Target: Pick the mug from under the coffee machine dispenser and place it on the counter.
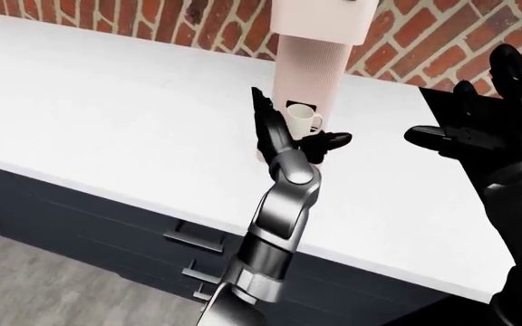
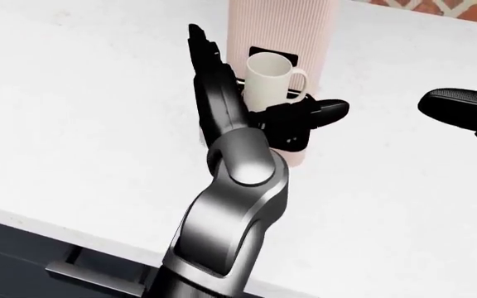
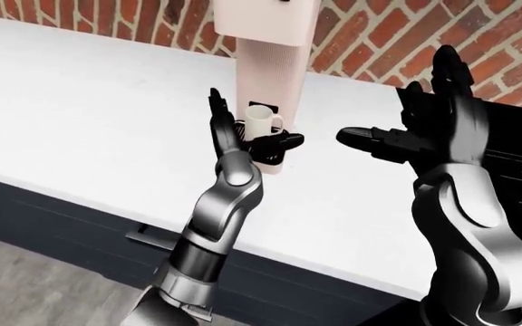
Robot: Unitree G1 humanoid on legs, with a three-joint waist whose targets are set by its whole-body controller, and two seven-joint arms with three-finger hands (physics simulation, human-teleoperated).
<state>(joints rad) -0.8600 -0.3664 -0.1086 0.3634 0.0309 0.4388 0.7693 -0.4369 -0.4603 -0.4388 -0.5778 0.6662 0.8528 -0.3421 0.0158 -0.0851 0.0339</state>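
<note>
The mug is seen under the coffee machine, away from the table's far edge. The left hand is spread open beside it, the right hand open too. The mug could be knocked over if bumped.

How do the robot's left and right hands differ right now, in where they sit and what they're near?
The black three-finger left hand stands open about the white ceramic mug at the pink ribbed coffee machine, fingers not closed round it. The black three-finger right hand hangs apart, to the right in the right-eye view, over the white counter, near nothing. The left hand sits lower; the right is raised. Both are open and empty.
</note>
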